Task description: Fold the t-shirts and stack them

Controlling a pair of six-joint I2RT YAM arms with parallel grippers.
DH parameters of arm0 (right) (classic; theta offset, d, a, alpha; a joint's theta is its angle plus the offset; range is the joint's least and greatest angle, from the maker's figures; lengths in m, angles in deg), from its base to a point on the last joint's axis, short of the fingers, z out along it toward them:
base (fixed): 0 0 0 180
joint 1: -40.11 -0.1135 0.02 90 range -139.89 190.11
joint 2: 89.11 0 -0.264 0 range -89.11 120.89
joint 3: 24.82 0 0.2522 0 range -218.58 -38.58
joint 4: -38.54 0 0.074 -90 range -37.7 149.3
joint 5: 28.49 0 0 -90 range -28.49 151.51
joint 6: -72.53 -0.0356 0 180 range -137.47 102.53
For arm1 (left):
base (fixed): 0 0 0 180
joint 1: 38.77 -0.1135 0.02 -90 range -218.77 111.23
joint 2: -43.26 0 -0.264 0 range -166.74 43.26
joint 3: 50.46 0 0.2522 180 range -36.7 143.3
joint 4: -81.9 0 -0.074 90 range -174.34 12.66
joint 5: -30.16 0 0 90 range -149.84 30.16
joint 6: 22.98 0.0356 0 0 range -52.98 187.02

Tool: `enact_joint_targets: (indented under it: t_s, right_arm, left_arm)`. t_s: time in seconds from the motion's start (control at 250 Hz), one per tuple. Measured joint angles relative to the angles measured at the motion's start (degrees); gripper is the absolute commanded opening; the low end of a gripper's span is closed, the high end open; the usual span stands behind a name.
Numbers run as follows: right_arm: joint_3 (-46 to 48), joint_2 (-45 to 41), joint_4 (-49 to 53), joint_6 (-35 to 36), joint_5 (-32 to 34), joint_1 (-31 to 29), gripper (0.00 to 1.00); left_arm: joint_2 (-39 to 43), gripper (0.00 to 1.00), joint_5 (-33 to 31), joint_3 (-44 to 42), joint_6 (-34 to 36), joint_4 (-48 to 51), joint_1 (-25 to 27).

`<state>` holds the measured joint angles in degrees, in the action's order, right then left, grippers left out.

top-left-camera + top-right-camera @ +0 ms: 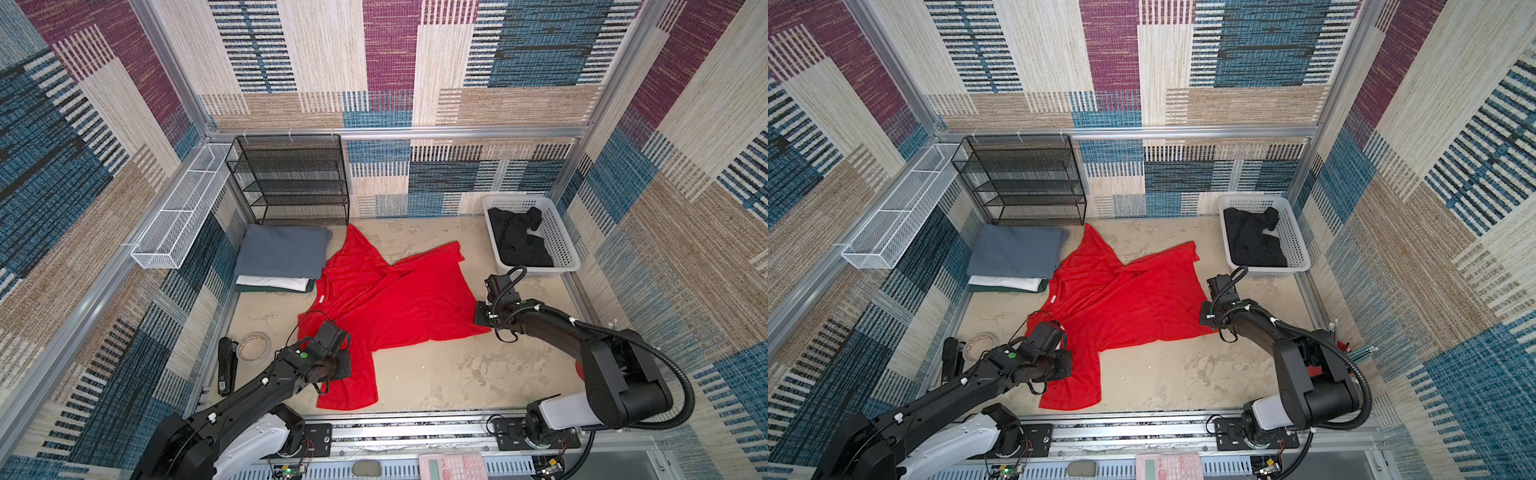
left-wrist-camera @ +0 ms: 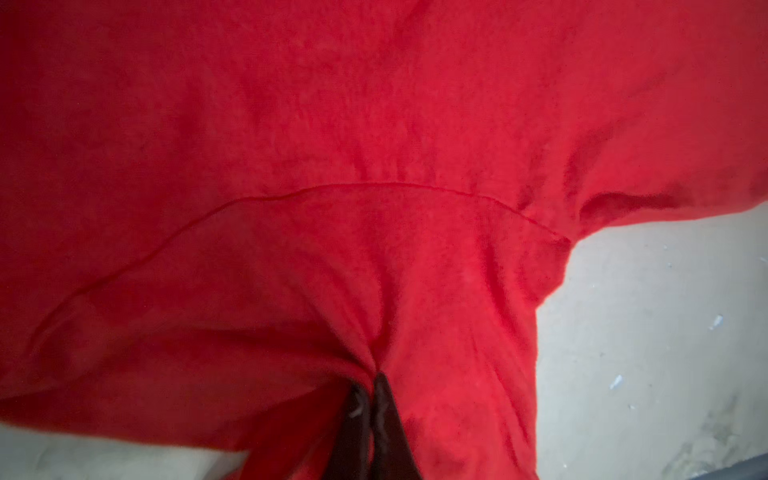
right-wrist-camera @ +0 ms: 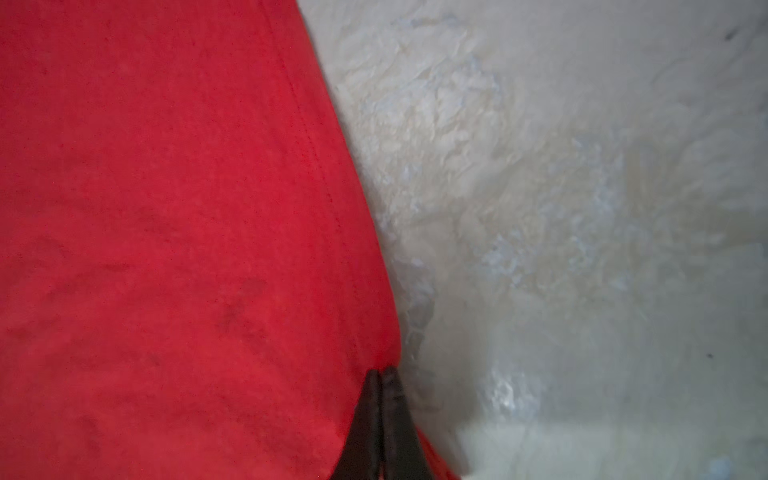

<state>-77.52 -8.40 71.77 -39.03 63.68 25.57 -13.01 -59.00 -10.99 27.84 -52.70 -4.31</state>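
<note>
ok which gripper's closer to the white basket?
Right. The right gripper is shut on the red shirt at its edge, a short way in front of the basket. The left gripper pinches the shirt's opposite side, across the table from the basket.

1. Five t-shirts are showing in both top views: one red t-shirt (image 1: 399,299), one grey t-shirt (image 1: 282,251), one white t-shirt (image 1: 274,282), one dark green t-shirt (image 1: 308,286) and one black t-shirt (image 1: 517,243).
2. One stack is holding three of them.
3. One white basket (image 1: 559,232), one wire tray (image 1: 183,208) and one black mesh rack (image 1: 295,178) are standing around.
4. One tape roll (image 1: 254,348) and one black tool (image 1: 227,365) are lying together.
5. One pink calculator (image 1: 453,466) is showing.
6. Two grippers are working: one left gripper (image 2: 370,399), one right gripper (image 3: 380,390).
</note>
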Motion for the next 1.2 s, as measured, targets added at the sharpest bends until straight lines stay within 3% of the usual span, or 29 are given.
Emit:
enact_joint_targets:
  t_s: [0.2,0.284,0.304,0.336,0.352,0.456,0.508,0.748,1.072,1.2]
  right_arm:
    - [3.39,-6.34,2.91,-2.75,0.33,-0.20,0.00]
    - [3.87,-6.91,3.80,-4.22,-0.28,-0.48,0.00]
    - [3.91,-6.91,3.96,-4.52,-0.26,-0.55,0.13]
    - [4.07,-6.91,4.26,-5.18,-0.39,-0.72,0.46]
    - [4.07,-6.91,4.42,-5.40,-0.55,-0.79,0.57]
    - [3.80,-7.02,5.46,-6.32,-1.09,-0.81,0.75]
    - [2.78,-7.13,6.40,-6.45,-1.07,-0.81,0.84]
    - [-7.91,-1.03,4.37,-4.55,-2.43,-0.48,0.86]
    - [-35.67,30.91,-2.14,0.26,-6.03,4.44,0.75]
    - [-42.66,38.01,-2.97,0.66,-5.77,6.25,0.71]
  left_arm:
    - [4.39,0.00,-0.15,-0.44,-3.17,2.14,4.17]
    - [4.90,0.33,-0.15,-0.42,-4.37,2.99,5.84]
    - [4.85,0.42,-0.13,-0.24,-4.44,3.26,6.21]
    - [4.61,0.65,-0.04,0.33,-4.61,4.00,6.47]
    - [4.44,0.72,-0.07,0.81,-4.72,4.48,6.51]
    - [3.69,1.00,-0.63,5.40,-4.68,6.80,6.69]
    - [3.41,0.98,-0.90,7.58,-4.44,7.21,6.69]
    - [-3.30,0.98,-3.39,18.91,-2.23,9.03,5.22]
    - [-20.55,0.98,-3.65,36.00,6.54,3.76,-4.96]
    - [-25.70,0.99,-3.41,42.56,8.90,2.56,-6.91]
